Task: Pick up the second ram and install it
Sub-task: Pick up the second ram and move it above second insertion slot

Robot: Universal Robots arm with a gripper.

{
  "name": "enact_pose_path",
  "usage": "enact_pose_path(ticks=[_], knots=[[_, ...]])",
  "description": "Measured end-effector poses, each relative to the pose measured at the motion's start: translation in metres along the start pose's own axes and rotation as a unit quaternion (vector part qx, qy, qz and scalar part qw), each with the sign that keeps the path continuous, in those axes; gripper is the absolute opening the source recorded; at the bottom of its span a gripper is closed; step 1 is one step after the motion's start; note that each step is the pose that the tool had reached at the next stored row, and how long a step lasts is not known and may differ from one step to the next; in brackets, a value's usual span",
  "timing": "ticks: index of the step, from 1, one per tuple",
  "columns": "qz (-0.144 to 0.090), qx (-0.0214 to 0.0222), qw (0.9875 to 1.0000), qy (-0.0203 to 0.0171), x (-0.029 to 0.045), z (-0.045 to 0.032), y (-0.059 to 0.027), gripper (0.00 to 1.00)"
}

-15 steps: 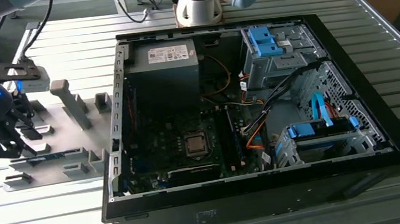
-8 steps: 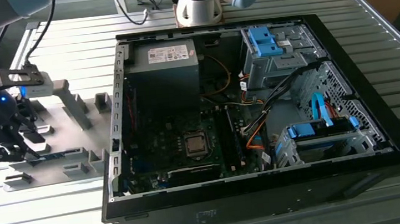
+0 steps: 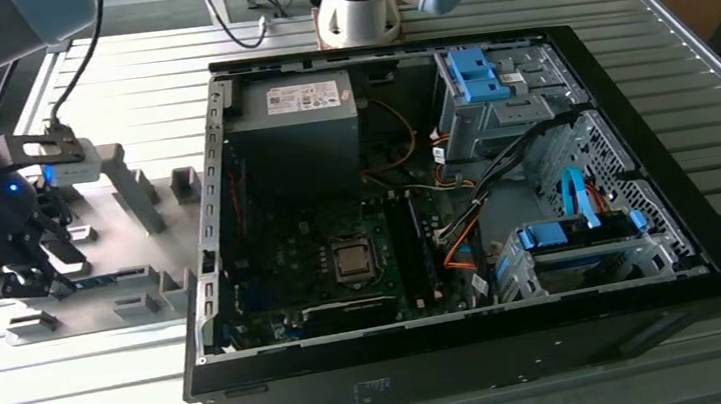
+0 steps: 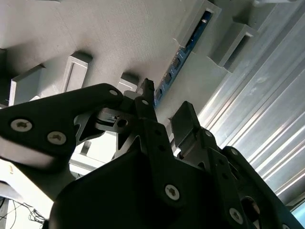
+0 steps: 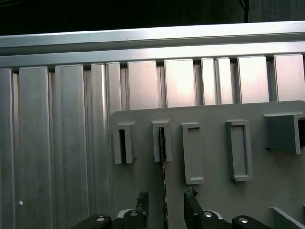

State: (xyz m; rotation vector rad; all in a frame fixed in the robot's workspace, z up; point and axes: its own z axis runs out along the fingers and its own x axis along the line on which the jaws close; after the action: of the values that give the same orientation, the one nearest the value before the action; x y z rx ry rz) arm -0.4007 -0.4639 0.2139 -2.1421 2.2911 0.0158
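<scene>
The second ram (image 3: 98, 281) is a thin blue-green stick standing on edge in a slot of the grey fixture plate (image 3: 132, 201), at the exterior view's left. In the second wrist view the ram (image 4: 185, 50) runs between grey blocks toward my fingers. Edge-on in the first wrist view, the ram (image 5: 163, 160) passes into the gap between them. My gripper (image 3: 31, 280) (image 4: 164, 112) (image 5: 166, 202) is low over the plate, open, its fingers straddling the near end of the ram with a gap on each side.
An open black computer case (image 3: 484, 350) lies in the middle, with the motherboard (image 3: 326, 256) and blue drive-bay clips (image 3: 470, 70) inside. Grey fixture blocks (image 5: 238, 150) rise from the plate. The arm's base (image 3: 360, 6) stands behind the case. The table is ribbed aluminium (image 5: 57, 143).
</scene>
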Motion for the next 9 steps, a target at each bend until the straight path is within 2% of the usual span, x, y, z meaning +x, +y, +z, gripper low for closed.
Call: enact_pose_path(ticks=[9], knots=[[0.000,0.0001,1.0000,-0.0001,0.0013,0.0130,-0.0001,0.43]])
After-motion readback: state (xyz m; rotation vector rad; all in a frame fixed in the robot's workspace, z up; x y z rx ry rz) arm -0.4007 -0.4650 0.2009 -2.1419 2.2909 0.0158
